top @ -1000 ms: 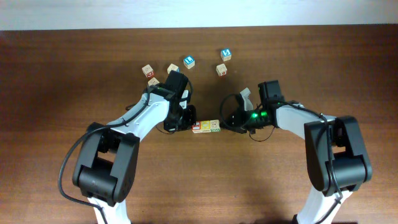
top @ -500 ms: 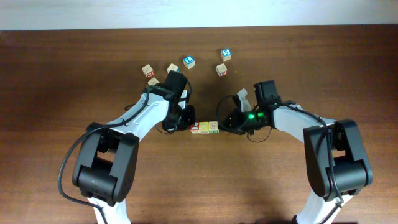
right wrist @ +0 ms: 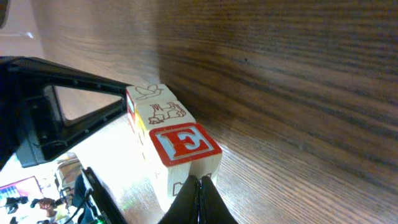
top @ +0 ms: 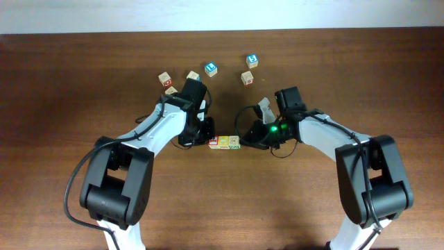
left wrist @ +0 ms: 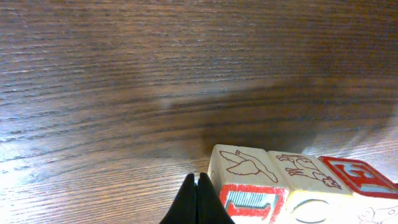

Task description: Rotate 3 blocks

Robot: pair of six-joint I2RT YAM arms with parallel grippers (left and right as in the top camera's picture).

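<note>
At mid-table: three small pale wooden alphabet cubes (top: 227, 142) sit face to face in one short left-to-right row on the dark wooden table (top: 69, 83), between the two arms.
Left gripper (left wrist: 196, 199): jaws pressed together into one thin black point that holds nothing. It is set low at the near corner of the row's left end, just beside the cube with the bird outline (left wrist: 239, 167).
Right gripper (right wrist: 199, 198): jaws also squeezed shut and empty. The tip is down at the row's right end, against or just short of the cube with the red-framed E (right wrist: 185, 146); I cannot tell whether they touch.
Why shut: to my eye the closed tips serve as pushers, not pincers. One at each end could swing the whole row round without lifting any cube.
Why in a row: packed together, the three can turn as one piece.
Far side: blue-faced cubes (top: 211, 69) and a few pale ones lie scattered well apart from the row.
Risk: an uneven shove could break the row apart.
</note>
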